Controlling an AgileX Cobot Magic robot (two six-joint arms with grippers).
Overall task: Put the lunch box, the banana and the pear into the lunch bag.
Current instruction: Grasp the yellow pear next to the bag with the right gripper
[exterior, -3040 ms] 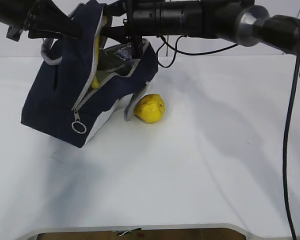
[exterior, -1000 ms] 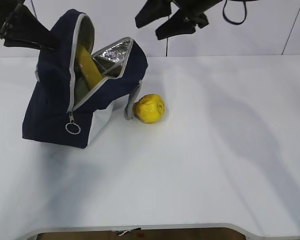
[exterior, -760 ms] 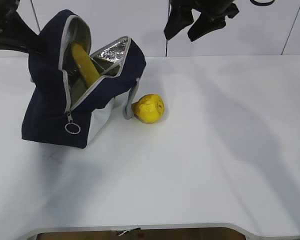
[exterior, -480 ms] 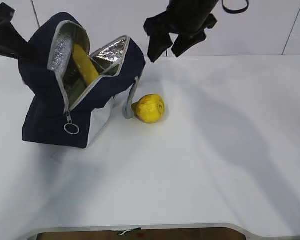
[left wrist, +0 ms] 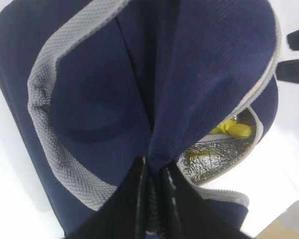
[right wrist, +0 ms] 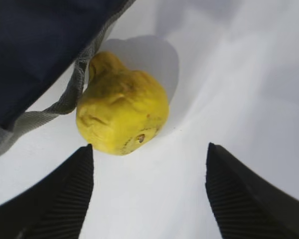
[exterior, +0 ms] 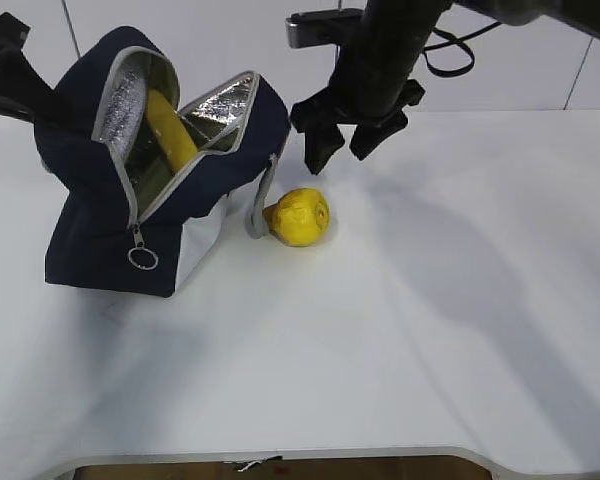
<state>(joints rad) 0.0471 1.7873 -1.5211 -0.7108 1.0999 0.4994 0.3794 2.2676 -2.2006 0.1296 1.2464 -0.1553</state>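
Observation:
The navy lunch bag [exterior: 100, 215] stands open at the left of the white table, foil lining showing. The yellow banana [exterior: 170, 130] stands inside it and also shows in the left wrist view [left wrist: 231, 129]. The pear [exterior: 298, 216] lies on the table beside the bag's grey handle; it shows in the right wrist view [right wrist: 122, 112]. My left gripper [left wrist: 152, 172] is shut on a fold of the lunch bag's navy fabric [left wrist: 189, 84] and holds the flap up. My right gripper [exterior: 338, 150] is open and empty, just above and behind the pear. The lunch box is hidden.
The table's front edge [exterior: 280, 458] runs along the bottom. A white wall stands behind. A black cable [exterior: 450, 60] hangs off the right arm. The bag's zipper pull ring [exterior: 144, 259] hangs at its front.
My right gripper has come down from above the bag toward the pear, open. My left gripper has pulled the bag's flap farther left, widening the opening. The pear has not moved.

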